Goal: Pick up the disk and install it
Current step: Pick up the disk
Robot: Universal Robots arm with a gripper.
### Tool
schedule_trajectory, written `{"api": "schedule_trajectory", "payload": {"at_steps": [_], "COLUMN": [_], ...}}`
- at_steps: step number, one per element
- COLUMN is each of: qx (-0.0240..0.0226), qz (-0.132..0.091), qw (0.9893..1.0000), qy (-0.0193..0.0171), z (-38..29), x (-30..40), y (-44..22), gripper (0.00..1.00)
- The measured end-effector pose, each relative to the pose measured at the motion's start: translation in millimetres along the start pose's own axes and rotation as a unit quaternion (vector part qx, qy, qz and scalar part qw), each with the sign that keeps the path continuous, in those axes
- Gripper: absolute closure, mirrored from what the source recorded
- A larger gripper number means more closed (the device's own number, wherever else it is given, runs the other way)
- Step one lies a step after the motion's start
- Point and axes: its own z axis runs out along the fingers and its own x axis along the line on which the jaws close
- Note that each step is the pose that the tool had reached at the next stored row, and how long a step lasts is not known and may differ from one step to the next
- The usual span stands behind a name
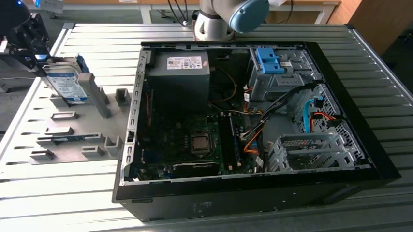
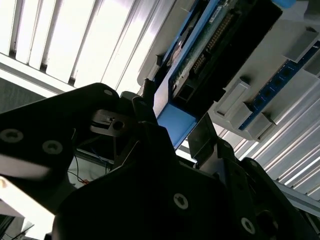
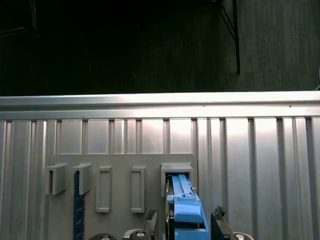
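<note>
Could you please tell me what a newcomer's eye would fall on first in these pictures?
The open computer case, boards and cables bared, lies on the ribbed table in the middle of the exterior view. At that view's left the gripper is at the top of the disk, which stands on edge in a grey fixture.

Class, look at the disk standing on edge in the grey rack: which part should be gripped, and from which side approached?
Grip the disk by its blue-railed upper edge, coming from above. It stands on edge, lower edge seated in the grey rack, with posts beside it, so the top looks freest to pinch across.
</note>
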Motion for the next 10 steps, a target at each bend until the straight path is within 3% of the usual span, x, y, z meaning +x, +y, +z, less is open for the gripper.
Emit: {"api": "schedule_trajectory", "payload": {"at_steps": [8,9,10], "qx": [0.0000,0.0000,0.0000], "qz": [0.000,0.000,0.000], "qw": [1.0000,1.0000,1.0000], "qy": [0.0000,0.0000,0.0000], "z": [2.4,2.4,2.4], "x": [0.0,0.0,0.0], "y": [0.0,0.0,0.0], "gripper": [0.48,0.55,0.55]}}
